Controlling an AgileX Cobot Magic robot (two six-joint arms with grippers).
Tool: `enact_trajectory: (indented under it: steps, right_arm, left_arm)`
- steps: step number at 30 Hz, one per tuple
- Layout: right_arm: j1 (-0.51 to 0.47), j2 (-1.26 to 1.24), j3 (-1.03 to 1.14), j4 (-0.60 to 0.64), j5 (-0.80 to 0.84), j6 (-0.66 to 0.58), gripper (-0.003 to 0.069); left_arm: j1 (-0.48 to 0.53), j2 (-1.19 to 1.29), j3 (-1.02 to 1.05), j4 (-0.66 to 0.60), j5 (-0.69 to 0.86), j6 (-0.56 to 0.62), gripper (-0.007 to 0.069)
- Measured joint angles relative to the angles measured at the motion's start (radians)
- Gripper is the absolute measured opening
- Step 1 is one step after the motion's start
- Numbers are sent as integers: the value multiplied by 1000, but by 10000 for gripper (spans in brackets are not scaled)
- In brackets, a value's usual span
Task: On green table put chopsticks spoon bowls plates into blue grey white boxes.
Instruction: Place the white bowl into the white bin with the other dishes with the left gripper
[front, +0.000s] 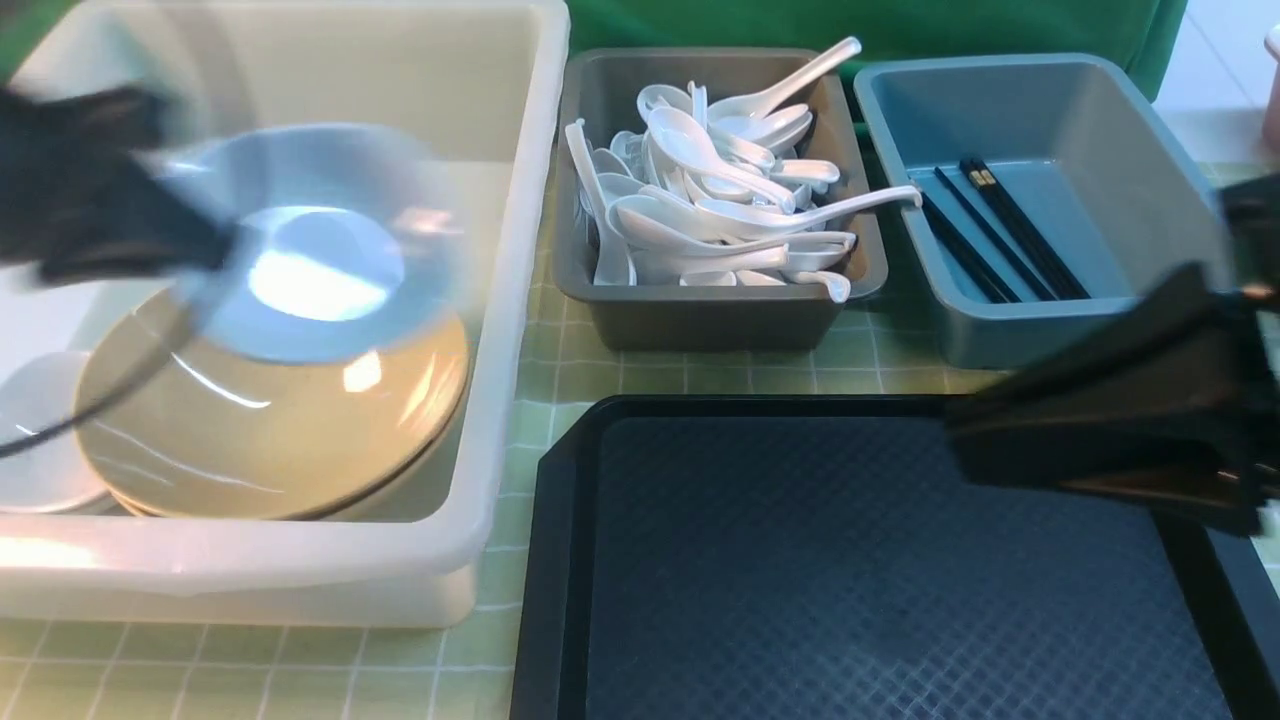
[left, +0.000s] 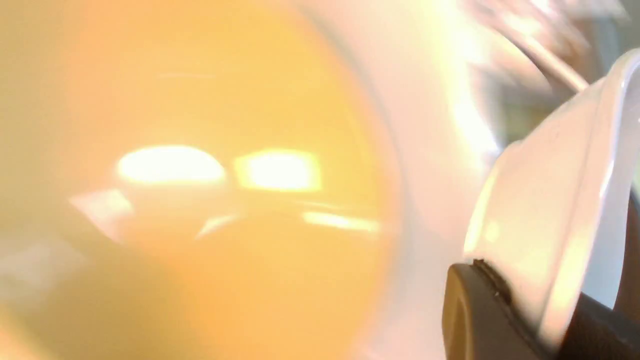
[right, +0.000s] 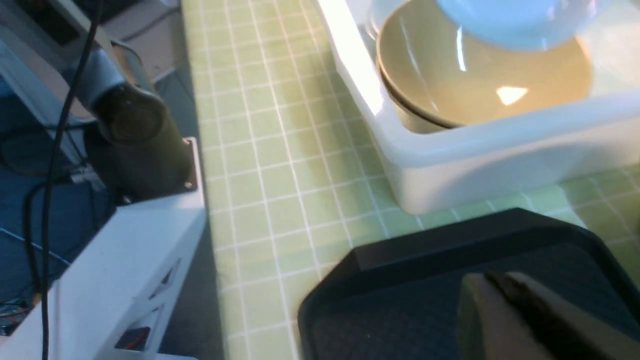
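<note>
Gripping a glossy, round, pale bowl (front: 320, 240) by its thin rim with the left claw (front: 205, 250); beneath, smooth tan plates (front: 270, 430) stacked in the translucent white box (front: 500, 400). Pinched shut at the right claw (front: 962, 440), above a diamond-textured black tray (front: 850, 580). Only from the left wrist: dark pad (left: 470, 310) pressed on the bowl's rim. Only from the front: curved white spoons (front: 700, 200) heaped in the grey box (front: 700, 320) beyond

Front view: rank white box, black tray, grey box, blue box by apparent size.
1. white box, cropped at the frame's left
2. black tray, cropped too, bottom and right
3. blue box and grey box look about alike. The right gripper hides the blue one's near corner, so no ranking.
</note>
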Motion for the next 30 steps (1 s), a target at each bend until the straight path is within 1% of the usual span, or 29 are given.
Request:
enact_trajectory:
  steps: [1,2,4,5,6,8,13,14,17,22,30]
  right_arm:
    - [0,6,0,3,0,-2,21]
    - [0,24,0,8,0,-9,21]
    - [0,39,0,10,-1,-16,21]
    - [0,41,0,11,-1,-21,21]
    - [0,44,0,12,-1,-27,21]
    - [0,45,0,16,-1,-31,21]
    - [0,45,0,18,5,-37,21]
    - [0,45,0,18,7,-38,21]
    - [0,45,0,22,17,-45,21]
    - [0,45,0,23,19,-46,22]
    - [0,45,0,23,19,-46,26]
  left_arm:
    - [30,-5,6,0,-9,-5,15]
    - [145,-9,18,7,-43,-26,15]
    - [250,-7,19,45,-84,-52,15]
    - [271,-4,19,63,-92,-60,15]
    - [298,6,19,114,-104,-82,15]
    - [300,28,19,195,-113,-126,15]
    - [247,90,22,405,-147,-278,15]
    - [244,94,22,413,-149,-283,15]
    - [210,119,22,507,-184,-356,15]
    - [186,166,22,569,-195,-396,15]
    - [139,282,22,571,-197,-415,20]
